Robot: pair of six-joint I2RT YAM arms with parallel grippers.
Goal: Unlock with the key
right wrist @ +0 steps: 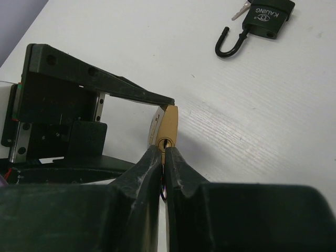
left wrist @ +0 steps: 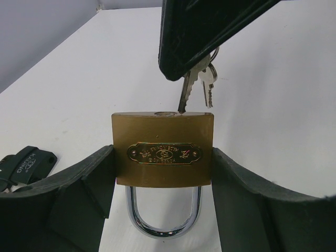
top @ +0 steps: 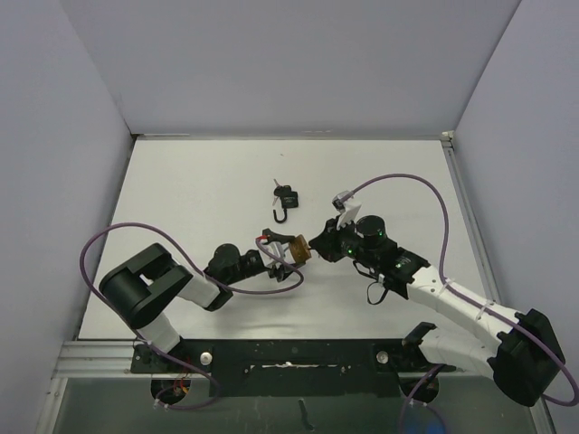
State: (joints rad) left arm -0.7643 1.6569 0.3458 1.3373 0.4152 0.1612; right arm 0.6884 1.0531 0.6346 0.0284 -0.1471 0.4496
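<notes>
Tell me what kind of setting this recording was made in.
Likely a robot lab test cell: white table boxed by plain grey walls, with practice props, a brass padlock and a black padlock.

Right tool (right wrist: 163,153) up from 6 o'clock, pads pressed tight, tips at keyhole (right wrist: 164,142) of brass padlock (right wrist: 170,121) near ctr. Seen edge-on, pinched by left tool (right wrist: 160,128) reaching in from 9, upper finger (right wrist: 121,88) on top edge. At 1 o'clock, black padlock (right wrist: 270,18) flat on white counter (right wrist: 252,115), shackle (right wrist: 231,44) open, well apart from brass one.
</notes>
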